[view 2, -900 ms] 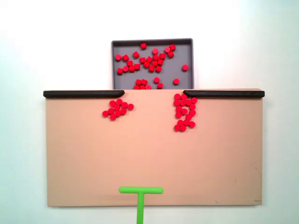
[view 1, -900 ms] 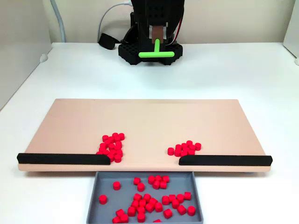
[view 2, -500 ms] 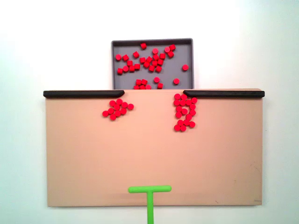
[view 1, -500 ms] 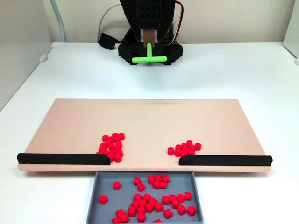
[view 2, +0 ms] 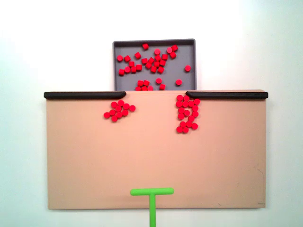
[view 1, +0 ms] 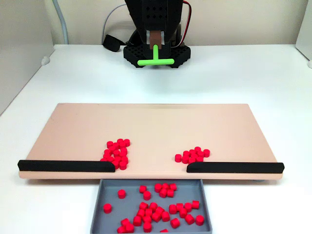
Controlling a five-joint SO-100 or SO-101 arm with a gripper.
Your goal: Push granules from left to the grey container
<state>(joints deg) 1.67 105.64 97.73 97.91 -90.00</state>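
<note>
Jaws clamped on the stem of a smooth green T-shaped pusher (view 1: 155, 59), the black gripper (view 1: 155, 43) hangs at top centre of a fixed view, above the white table (view 1: 243, 73) and well apart from the flat peach board (view 1: 146, 122). Matte red granules (view 1: 116, 152), stubby cylinders, sit in two loose clusters on the board's lower half, one left of centre and another (view 1: 192, 155) right of centre, each just beside a black edge strip (view 1: 66, 166). More granules (view 2: 147, 64) are scattered inside the shallow rectangular grey container (view 1: 100, 204) at bottom centre, touching the board's edge at the gap between the strips.
</note>
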